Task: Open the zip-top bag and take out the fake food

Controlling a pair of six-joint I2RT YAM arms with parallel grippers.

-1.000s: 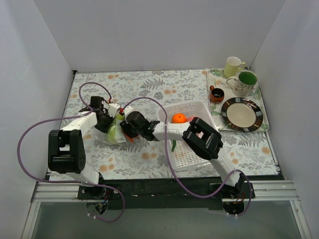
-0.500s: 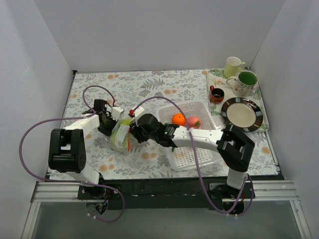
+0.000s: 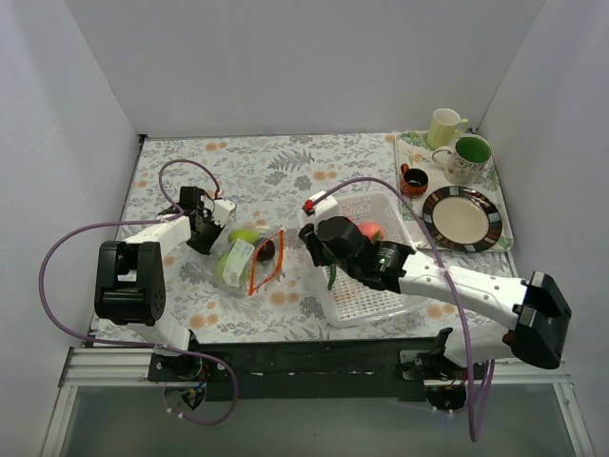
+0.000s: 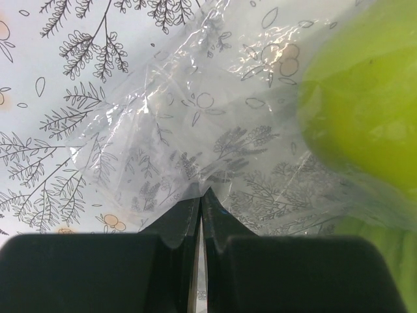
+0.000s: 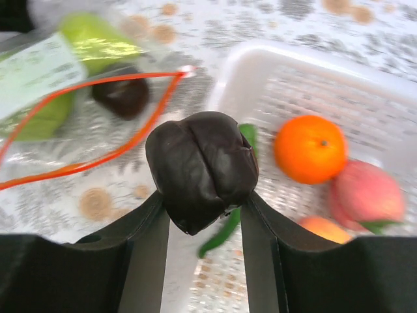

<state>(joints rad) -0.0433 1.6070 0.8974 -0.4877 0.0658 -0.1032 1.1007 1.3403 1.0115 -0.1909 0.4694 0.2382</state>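
Observation:
The zip-top bag point(image 3: 236, 262) lies on the floral cloth, its red-orange zip strip point(image 3: 267, 262) gaping open. Light green fake food point(image 4: 365, 111) and one dark purple piece point(image 5: 122, 96) are still inside. My left gripper point(image 3: 206, 233) is shut on the bag's clear left end point(image 4: 195, 130). My right gripper point(image 3: 318, 245) is shut on a second dark purple fake food piece point(image 5: 202, 166) and holds it above the left rim of the white basket point(image 3: 381, 205). An orange point(image 5: 311, 149), a peach-red piece point(image 5: 363, 192) and a dark green long piece point(image 5: 225, 233) lie in the basket.
A tray point(image 3: 407, 143) at the back right carries a striped plate point(image 3: 462, 218), a green-lined mug point(image 3: 466, 157), a pale mug point(image 3: 444, 126) and a small dark cup point(image 3: 414, 179). White walls close in the left, back and right sides.
My right gripper has come out of the bag mouth and moved right to the basket with the dark purple piece. The bag has settled flat, mouth open. My left gripper has kept its hold.

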